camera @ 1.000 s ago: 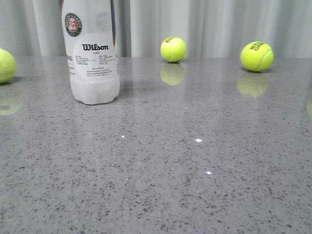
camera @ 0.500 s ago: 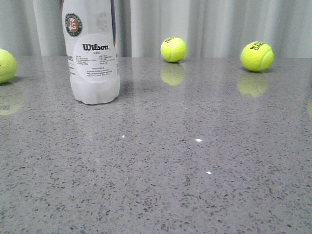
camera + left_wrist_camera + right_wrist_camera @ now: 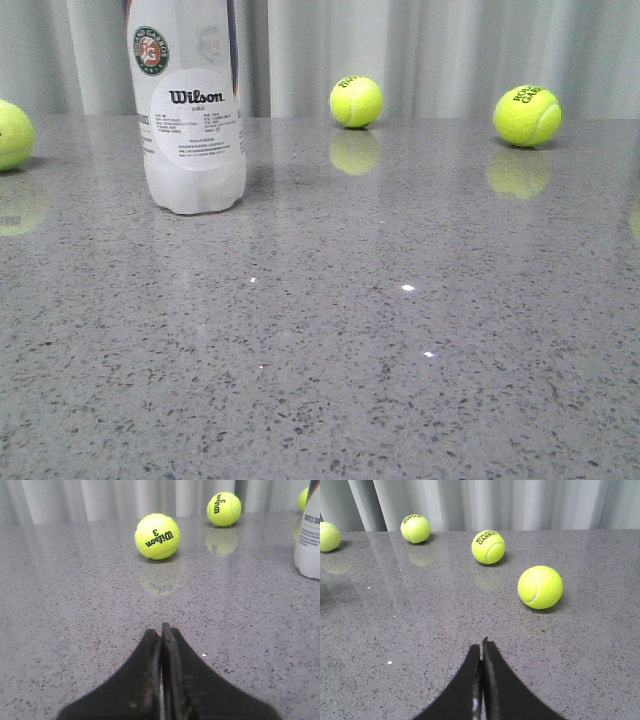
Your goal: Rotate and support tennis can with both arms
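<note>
The tennis can [image 3: 192, 110] stands upright on the grey table at the far left of the front view, its round white Wilson label facing me and its top cut off by the frame. Its lower edge also shows in the left wrist view [image 3: 310, 540]. My left gripper [image 3: 161, 630] is shut and empty, low over bare table, well short of the can. My right gripper [image 3: 482, 646] is shut and empty over bare table; the can does not show in its view. Neither gripper shows in the front view.
Tennis balls lie about: three in the front view [image 3: 356, 101] [image 3: 527, 115] [image 3: 10, 135], three ahead of the left gripper [image 3: 157, 536] [image 3: 223, 509], several ahead of the right gripper, the nearest [image 3: 540, 587]. A pale curtain [image 3: 450, 50] hangs behind the table.
</note>
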Controlling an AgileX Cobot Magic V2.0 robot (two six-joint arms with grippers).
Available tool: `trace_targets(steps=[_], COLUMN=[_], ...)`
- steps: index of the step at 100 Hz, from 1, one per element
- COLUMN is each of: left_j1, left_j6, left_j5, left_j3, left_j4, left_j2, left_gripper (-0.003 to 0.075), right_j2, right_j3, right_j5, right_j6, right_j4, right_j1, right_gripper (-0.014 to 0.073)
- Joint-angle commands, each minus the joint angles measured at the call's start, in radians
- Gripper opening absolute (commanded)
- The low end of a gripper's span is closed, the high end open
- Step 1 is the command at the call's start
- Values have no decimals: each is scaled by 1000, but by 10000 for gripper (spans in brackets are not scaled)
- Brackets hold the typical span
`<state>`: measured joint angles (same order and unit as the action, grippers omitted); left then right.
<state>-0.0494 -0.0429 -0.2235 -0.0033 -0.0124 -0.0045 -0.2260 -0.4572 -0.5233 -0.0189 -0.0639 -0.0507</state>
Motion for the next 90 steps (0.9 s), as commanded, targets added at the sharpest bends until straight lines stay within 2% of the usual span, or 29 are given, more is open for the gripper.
trace_targets(steps=[1,19,26,46,58,63,78,90], left_j1=[2,2,2,2,2,2,2,2], left_j6=[8,8,8,8,8,8,8,8], left_j5=[79,79,79,79,79,79,79,79], left_j3=[48,48,48,48,48,48,48,48], left_j4=[1,1,1,1,1,1,1,1], left_j2=[-40,-40,-40,-40,-40,-40,-40,-40], left_gripper=[-21,-21,-21,-21,-21,-21,-21,-21], right_j2=[-10,8,39,197,261,257,260,260], right_j3=[2,156,221,381,469,465,467,467], right_j5=[131,422,479,506,603,574,577,576], right_j6=[4,5,5,-12,-99,-119,-100,-22], right_j4=[0,7,8,23,98,141,147,119], right_j1=[9,72,96,125,125,124,123,123], right_gripper=[-66,-66,-66,-66,-66,-66,-66,-66])
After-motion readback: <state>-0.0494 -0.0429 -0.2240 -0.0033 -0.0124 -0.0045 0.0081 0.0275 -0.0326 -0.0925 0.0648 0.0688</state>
